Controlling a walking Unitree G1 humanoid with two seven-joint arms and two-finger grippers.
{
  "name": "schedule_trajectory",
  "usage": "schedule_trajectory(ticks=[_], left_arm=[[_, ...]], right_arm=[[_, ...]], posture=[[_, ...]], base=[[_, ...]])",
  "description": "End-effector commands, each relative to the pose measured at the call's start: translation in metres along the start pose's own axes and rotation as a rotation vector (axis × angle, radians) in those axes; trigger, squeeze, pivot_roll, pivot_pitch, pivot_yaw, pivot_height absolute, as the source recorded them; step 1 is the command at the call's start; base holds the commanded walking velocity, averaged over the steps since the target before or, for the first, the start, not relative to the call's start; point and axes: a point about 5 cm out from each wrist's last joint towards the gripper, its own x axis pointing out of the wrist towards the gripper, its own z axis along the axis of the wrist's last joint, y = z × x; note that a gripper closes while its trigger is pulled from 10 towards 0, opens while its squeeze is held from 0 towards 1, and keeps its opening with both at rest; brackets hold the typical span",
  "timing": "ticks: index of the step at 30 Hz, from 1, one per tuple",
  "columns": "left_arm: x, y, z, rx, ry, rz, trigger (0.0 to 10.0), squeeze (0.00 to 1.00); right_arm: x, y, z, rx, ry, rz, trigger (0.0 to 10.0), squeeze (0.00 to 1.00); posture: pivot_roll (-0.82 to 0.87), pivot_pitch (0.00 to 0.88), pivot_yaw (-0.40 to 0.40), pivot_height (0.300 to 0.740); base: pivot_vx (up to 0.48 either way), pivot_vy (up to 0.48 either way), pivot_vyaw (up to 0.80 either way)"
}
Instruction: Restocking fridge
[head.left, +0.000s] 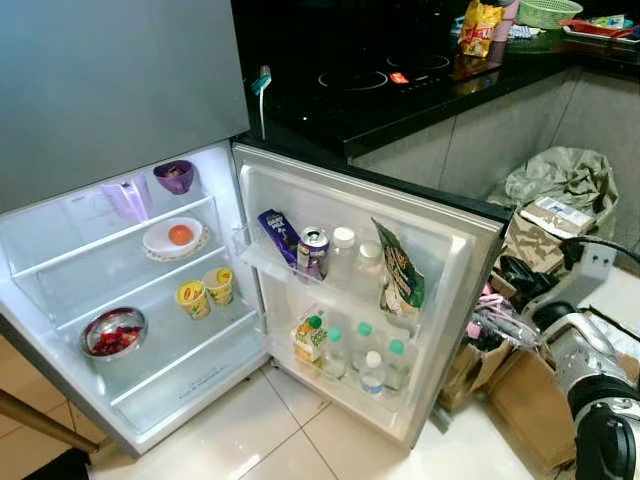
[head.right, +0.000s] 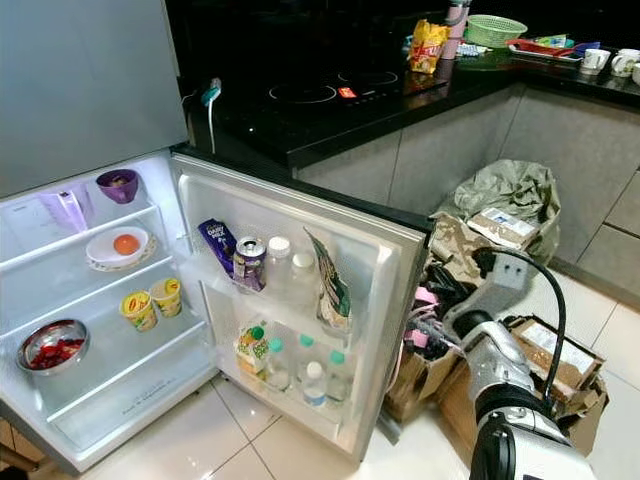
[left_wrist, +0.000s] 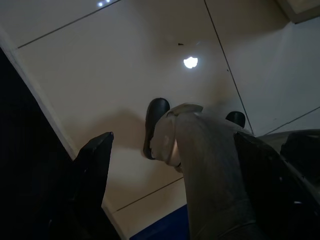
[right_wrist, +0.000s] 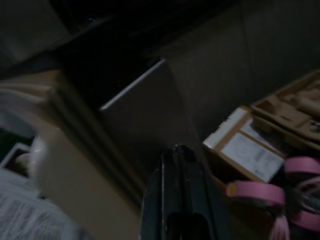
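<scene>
Right gripper (right_wrist: 175, 165) closed, apparently over boxes (right_wrist: 250, 145); fridge (head.right: 385, 300) apart.

The fridge (head.left: 120, 330) loses its lower left corner at the frame edge. Labels on the 2 yellow cups (head.left: 205, 292) are too small to read. The right wrist view's left side is blurred.

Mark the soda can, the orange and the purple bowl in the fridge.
soda can (head.left: 313, 250): left eye view, on its side wall.
orange (head.left: 180, 234): left eye view, centre of the fruit.
purple bowl (head.right: 118, 186): right eye view, on its outer wall.
</scene>
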Motion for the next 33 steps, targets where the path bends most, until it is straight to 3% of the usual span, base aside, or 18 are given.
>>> schedule_trajectory(ticks=[1, 8, 10, 12, 14, 15, 17, 21, 25, 27, 29, 33], left_arm=[[-0.002, 0.006, 0.001, 0.001, -0.002, 0.014, 10.0, 0.00], [-0.001, 0.003, 0.002, 0.006, -0.001, 0.004, 10.0, 0.00], [-0.001, 0.003, 0.002, 0.006, -0.001, 0.004, 10.0, 0.00], [0.000, 0.002, 0.002, 0.008, -0.001, -0.002, 10.0, 0.00], [0.000, 0.001, 0.003, 0.010, -0.002, -0.003, 10.0, 0.00], [0.000, 0.001, 0.003, 0.010, -0.002, -0.003, 10.0, 0.00], [0.001, 0.001, 0.004, 0.011, -0.003, -0.004, 10.0, 0.00], [0.001, 0.001, 0.004, 0.010, -0.003, -0.005, 10.0, 0.00], [0.001, 0.000, 0.003, 0.008, -0.001, -0.006, 10.0, 0.00], [0.001, -0.001, 0.001, 0.008, 0.003, -0.007, 10.0, 0.00], [0.001, -0.001, 0.001, 0.008, 0.003, -0.007, 10.0, 0.00], [0.000, -0.001, -0.002, 0.004, 0.008, -0.011, 10.0, 0.00]], right_arm=[[0.007, 0.018, 0.000, -0.014, 0.028, 0.193, 10.0, 0.00], [0.008, 0.032, -0.004, -0.044, 0.081, 0.391, 10.0, 0.00], [0.008, 0.032, -0.004, -0.044, 0.081, 0.391, 10.0, 0.00], [0.004, 0.042, -0.011, -0.062, 0.140, 0.554, 10.0, 0.00], [-0.001, 0.049, -0.016, -0.065, 0.184, 0.673, 10.0, 0.00], [-0.001, 0.049, -0.016, -0.065, 0.184, 0.673, 10.0, 0.00], [-0.010, 0.053, -0.020, -0.051, 0.233, 0.815, 10.0, 0.00], [-0.025, 0.051, -0.020, -0.007, 0.271, 0.957, 10.0, 0.00], [-0.030, 0.046, -0.017, 0.015, 0.271, 0.969, 10.0, 0.00], [-0.031, 0.038, -0.005, 0.070, 0.173, 0.917, 10.0, 0.00], [-0.031, 0.038, -0.005, 0.070, 0.173, 0.917, 10.0, 0.00], [-0.033, 0.018, 0.043, 0.228, -0.177, 0.829, 10.0, 0.00]], posture=[[-0.04, 0.015, 0.009, 0.740], [-0.05, 0.007, 0.009, 0.740], [-0.05, 0.007, 0.009, 0.740], [-0.05, 0.004, 0.009, 0.740], [-0.05, 0.003, 0.010, 0.740], [-0.05, 0.003, 0.010, 0.740], [-0.05, 0.004, 0.011, 0.740], [-0.05, 0.007, 0.010, 0.740], [-0.06, 0.010, 0.009, 0.740], [-0.06, 0.015, 0.007, 0.740], [-0.06, 0.015, 0.007, 0.740], [-0.06, 0.024, 0.006, 0.740]], base=[[0.000, 0.000, 0.00], [0.000, 0.000, 0.00], [0.000, 0.000, 0.00], [0.000, 0.000, 0.00], [0.000, 0.000, 0.00], [0.000, 0.000, 0.00], [0.000, 0.000, 0.00], [0.000, 0.000, 0.00], [0.000, 0.000, 0.00], [0.000, 0.000, 0.00], [0.000, 0.000, 0.00], [0.000, 0.000, 0.00]])
